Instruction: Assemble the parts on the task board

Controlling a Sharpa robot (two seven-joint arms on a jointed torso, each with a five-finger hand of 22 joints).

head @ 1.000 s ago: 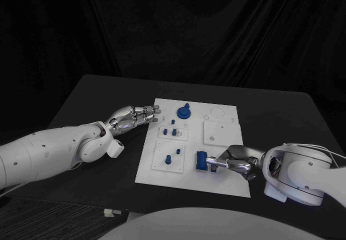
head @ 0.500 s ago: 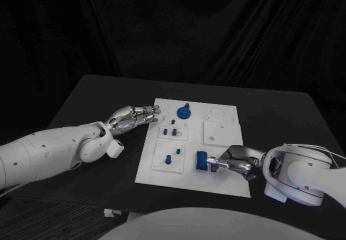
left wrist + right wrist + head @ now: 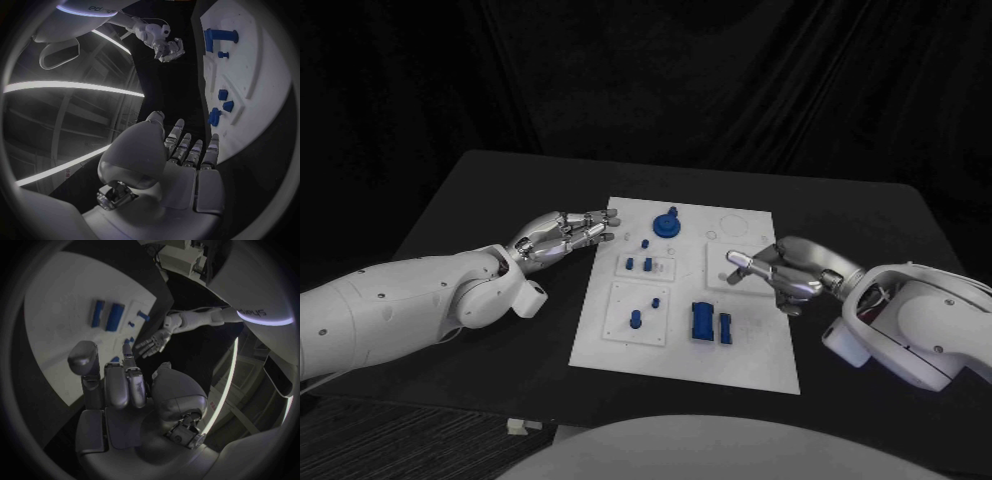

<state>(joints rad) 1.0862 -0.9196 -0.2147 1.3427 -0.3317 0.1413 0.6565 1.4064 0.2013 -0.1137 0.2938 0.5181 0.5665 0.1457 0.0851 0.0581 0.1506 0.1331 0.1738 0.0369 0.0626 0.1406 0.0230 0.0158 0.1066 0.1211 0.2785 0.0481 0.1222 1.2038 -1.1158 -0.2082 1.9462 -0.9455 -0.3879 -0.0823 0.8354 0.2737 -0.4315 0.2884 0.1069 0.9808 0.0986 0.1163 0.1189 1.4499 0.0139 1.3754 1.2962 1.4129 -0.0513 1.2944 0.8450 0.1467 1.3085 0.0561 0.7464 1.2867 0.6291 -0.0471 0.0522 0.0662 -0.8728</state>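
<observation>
the right hand [image 3: 776, 272] hangs over the board's [image 3: 689, 360] right side, at about four o'clock from the board's middle, fingers curled and holding nothing; in the right wrist view [image 3: 119, 385] its fingers curl over the white plate with nothing between them. nearest on the board, at about six o'clock from its middle, two blue blocks lie side by side, a wide block [image 3: 702, 321] and a slim block [image 3: 726, 327] just beside it at three o'clock, both flat on the plate and apart from the right hand. at nine o'clock from them a small blue peg [image 3: 636, 319] sits on a raised square tile [image 3: 640, 312], with a tiny blue stud [image 3: 655, 301] at one o'clock from it. farther on, near the middle, two short blue pegs [image 3: 636, 264] stand close together on a second tile. at the far end, at twelve o'clock, a round blue part [image 3: 669, 224] with a knob rests on the plate. the left hand [image 3: 564, 234] lies on the black table [image 3: 459, 220] at the board's far left edge, at about ten o'clock, fingers out towards the plate and gripping nothing; the left wrist view [image 3: 181, 155] shows its fingers straight and slightly apart.
</observation>
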